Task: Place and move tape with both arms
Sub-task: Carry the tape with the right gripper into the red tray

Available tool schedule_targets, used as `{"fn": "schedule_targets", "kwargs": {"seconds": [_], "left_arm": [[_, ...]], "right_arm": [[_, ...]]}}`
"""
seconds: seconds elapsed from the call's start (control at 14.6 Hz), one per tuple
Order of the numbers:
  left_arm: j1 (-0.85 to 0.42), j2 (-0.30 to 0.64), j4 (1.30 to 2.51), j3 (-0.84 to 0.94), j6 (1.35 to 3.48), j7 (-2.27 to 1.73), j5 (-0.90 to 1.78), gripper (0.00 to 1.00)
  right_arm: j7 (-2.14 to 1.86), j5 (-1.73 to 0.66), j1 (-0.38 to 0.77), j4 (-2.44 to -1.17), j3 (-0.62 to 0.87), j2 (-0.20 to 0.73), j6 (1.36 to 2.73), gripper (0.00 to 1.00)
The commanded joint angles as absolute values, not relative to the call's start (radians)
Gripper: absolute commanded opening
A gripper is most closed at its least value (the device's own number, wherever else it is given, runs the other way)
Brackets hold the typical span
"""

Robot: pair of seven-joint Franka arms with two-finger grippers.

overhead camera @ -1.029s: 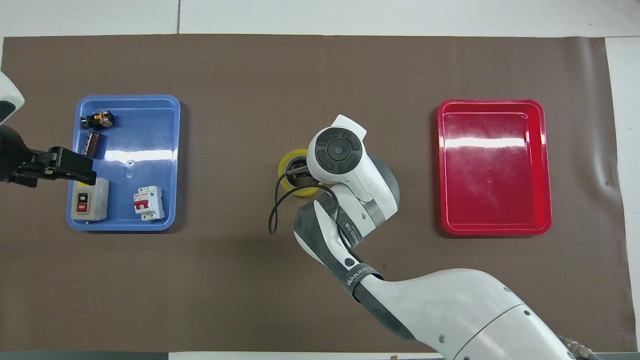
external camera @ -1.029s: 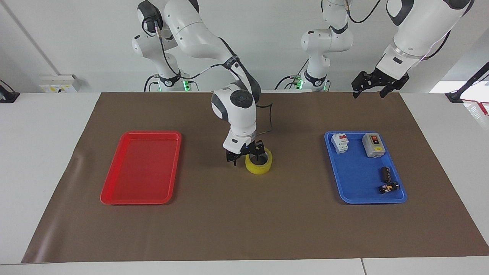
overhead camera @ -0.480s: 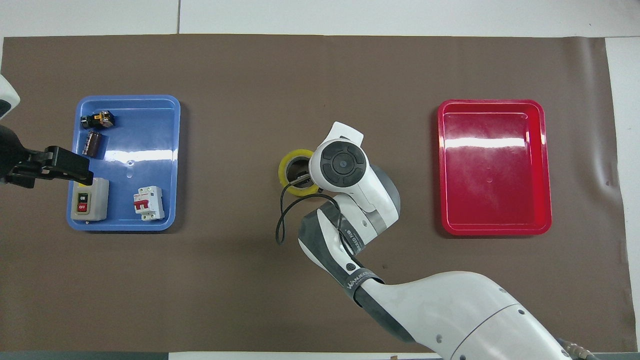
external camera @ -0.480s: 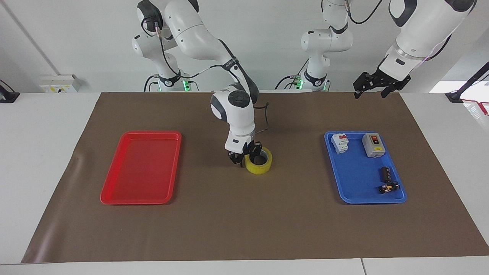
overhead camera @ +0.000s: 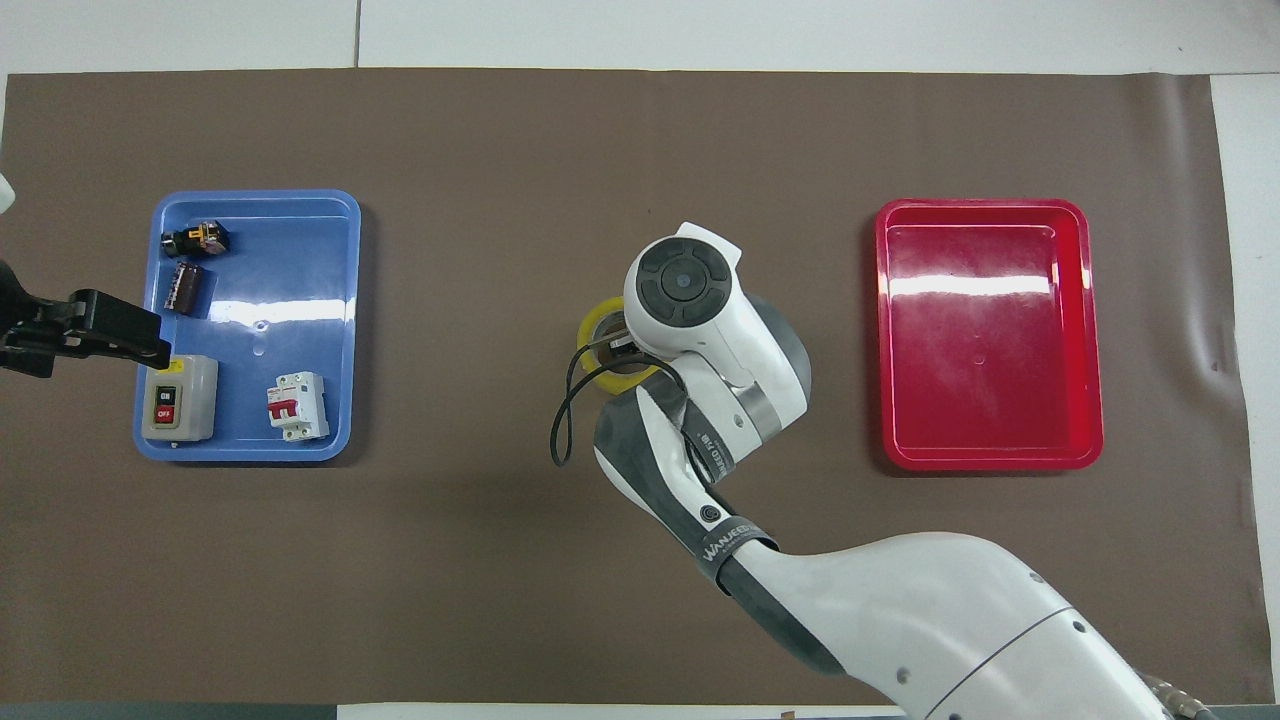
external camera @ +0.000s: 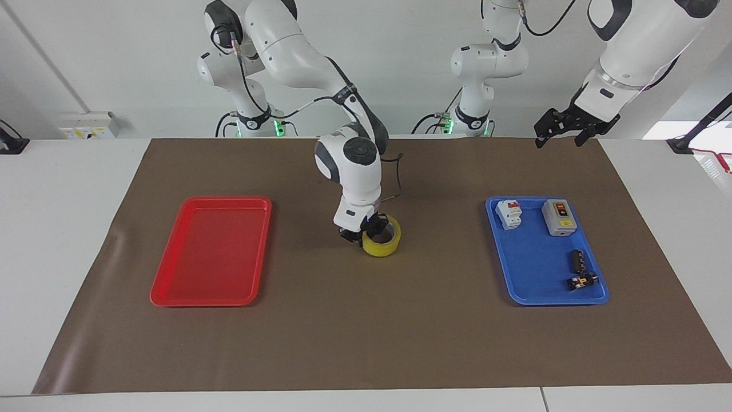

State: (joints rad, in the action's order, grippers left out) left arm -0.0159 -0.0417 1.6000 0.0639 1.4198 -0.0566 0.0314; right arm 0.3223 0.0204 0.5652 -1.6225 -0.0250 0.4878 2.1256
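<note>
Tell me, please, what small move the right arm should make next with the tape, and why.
Probably carry it on toward the red tray. The right gripper is clamped on the wall of the tape, one finger inside the ring, and the roll looks just off the mat between the trays. The left gripper waits in the air by the blue tray, so the way looks free.

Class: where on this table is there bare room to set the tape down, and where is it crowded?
Free: the red tray, and the brown mat between the tape in the right gripper and the blue tray. Crowded: the blue tray's ends, holding switches and small parts.
</note>
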Motion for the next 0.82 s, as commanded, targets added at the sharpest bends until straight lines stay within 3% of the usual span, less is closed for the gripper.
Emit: {"fn": "schedule_targets", "kwargs": {"seconds": [0.0,0.14,0.34,0.62,0.75], "left_arm": [[0.008,-0.038,1.592,0.087,1.411,-0.043,0.051,1.0],[0.006,-0.035,1.579,0.086,1.405,-0.04,0.055,1.0],[-0.002,-0.043,1.603,0.084,1.417,-0.038,0.051,1.0],[-0.005,-0.041,1.644,0.086,1.477,-0.04,0.048,1.0],[-0.005,-0.038,1.644,0.086,1.482,-0.04,0.046,1.0]], "right_arm": [[0.255,0.046,0.429,-1.656,-0.023,0.355,2.016,0.0],[0.055,0.048,0.3,-1.735,-0.021,0.272,2.008,0.0],[-0.194,0.046,0.171,-1.811,-0.021,0.241,2.023,0.0],[-0.382,0.034,0.034,-2.046,-0.02,0.177,2.236,0.0],[-0.423,0.034,-0.007,-2.077,-0.02,0.167,2.24,0.0]]}}
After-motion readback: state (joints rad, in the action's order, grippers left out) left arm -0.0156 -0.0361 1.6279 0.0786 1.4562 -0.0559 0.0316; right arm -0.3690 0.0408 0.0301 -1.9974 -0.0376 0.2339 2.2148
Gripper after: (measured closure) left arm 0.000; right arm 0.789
